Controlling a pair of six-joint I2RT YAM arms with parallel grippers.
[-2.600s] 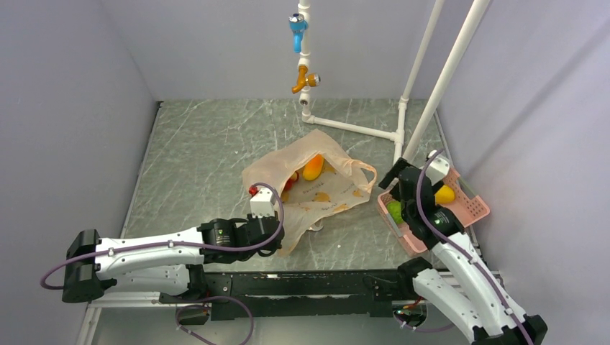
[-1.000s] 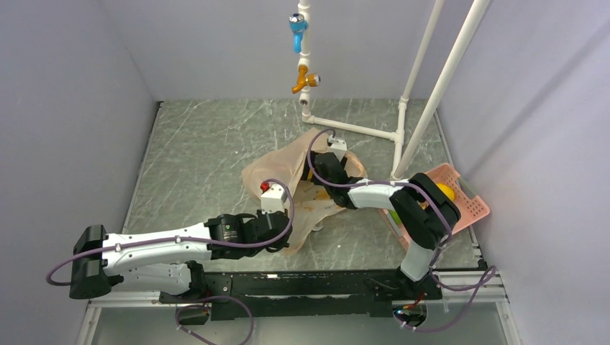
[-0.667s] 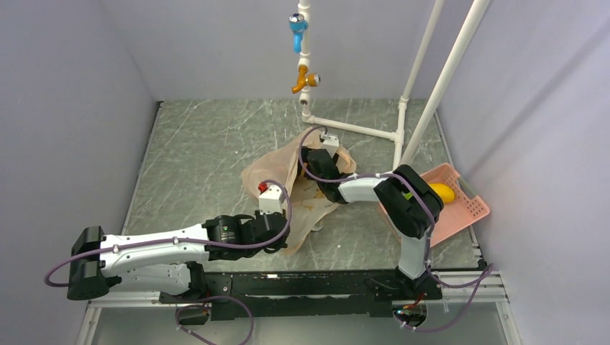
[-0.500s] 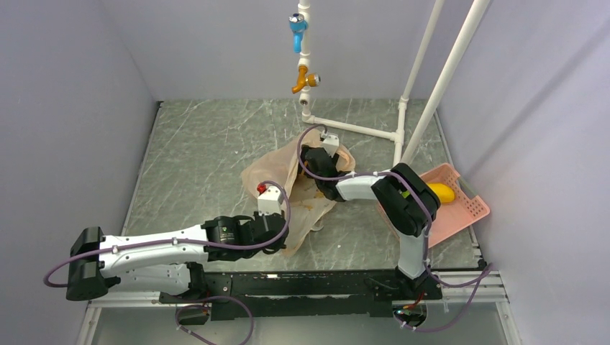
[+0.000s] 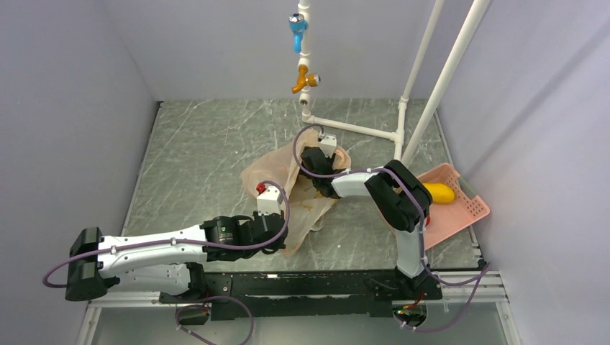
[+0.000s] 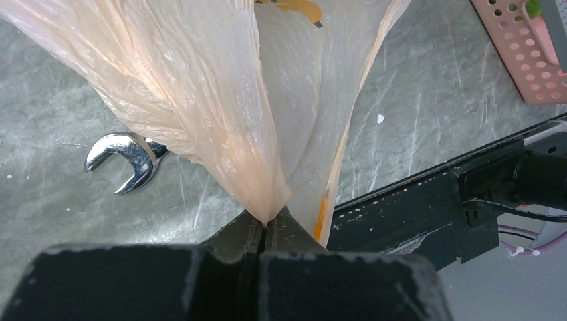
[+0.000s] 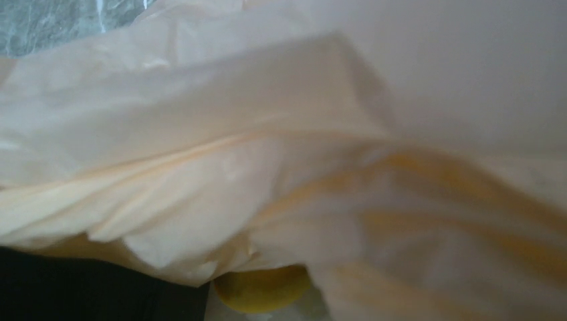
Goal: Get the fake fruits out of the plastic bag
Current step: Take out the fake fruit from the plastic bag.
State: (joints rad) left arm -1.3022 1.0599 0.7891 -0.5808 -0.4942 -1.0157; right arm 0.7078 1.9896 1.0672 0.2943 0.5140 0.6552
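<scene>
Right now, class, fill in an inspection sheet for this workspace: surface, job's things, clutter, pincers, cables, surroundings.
Surface: grey veined table.
Job's things: plastic bag lies mid-table with a yellow fruit inside; long yellow fruit and green fruit sit in the pink basket.
Clutter: wrench, partly under the bag.
Pincers: left pincer shut on the bag's gathered edge; right pincer reaches into the bag, jaws hidden.
Cables: purple cables loop beside both arms.
Surroundings: white pipe frame with blue tap; plain walls.
</scene>
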